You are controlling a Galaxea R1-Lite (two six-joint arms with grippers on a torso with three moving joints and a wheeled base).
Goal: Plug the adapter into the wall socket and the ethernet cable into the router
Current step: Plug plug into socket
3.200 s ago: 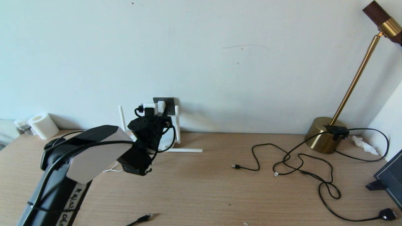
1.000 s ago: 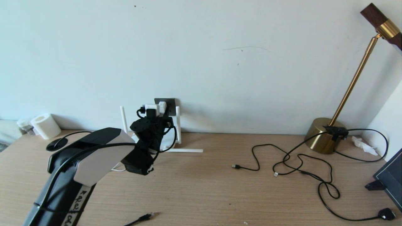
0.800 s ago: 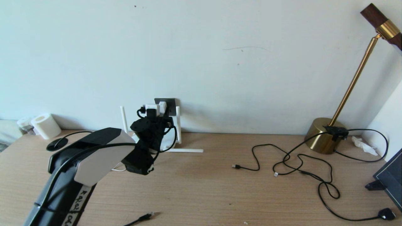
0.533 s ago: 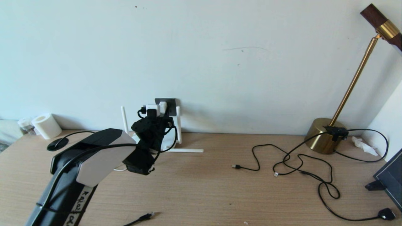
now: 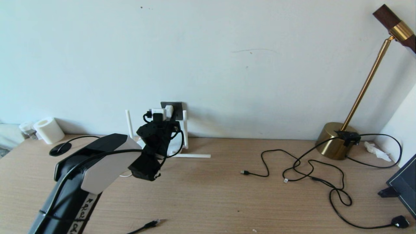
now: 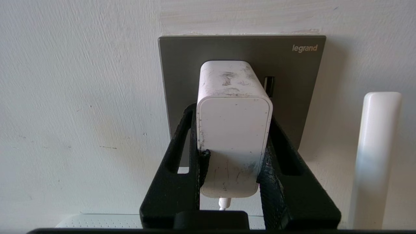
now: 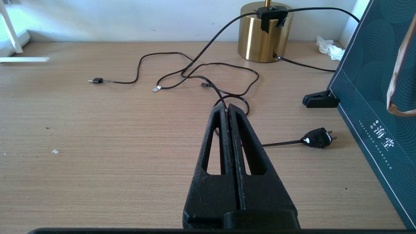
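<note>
My left gripper (image 6: 234,114) is shut on the white adapter (image 6: 234,130), one finger on each side. The adapter's far end is pressed against the dark grey wall socket (image 6: 292,65), and its pins are hidden. Its thin white cord leaves from the near end. In the head view the adapter (image 5: 168,110) sits at the socket (image 5: 177,106), above the router (image 5: 172,149). My arm hides most of the router. The ethernet cable (image 5: 148,225) lies loose at the table's front edge. My right gripper (image 7: 227,108) is shut on nothing and hangs over the table on the right.
Router antennas (image 5: 129,123) stand either side of the socket, and one (image 5: 191,156) lies flat on the table. Thin black cables (image 5: 308,169) sprawl at the right beside a brass lamp base (image 5: 336,139), a black mains plug (image 5: 400,221) and a dark bag (image 5: 406,185). A paper roll (image 5: 48,130) stands far left.
My left arm has crept slightly to the right and toward the wall. The adapter stays at the socket plate, and the grip is unchanged.
</note>
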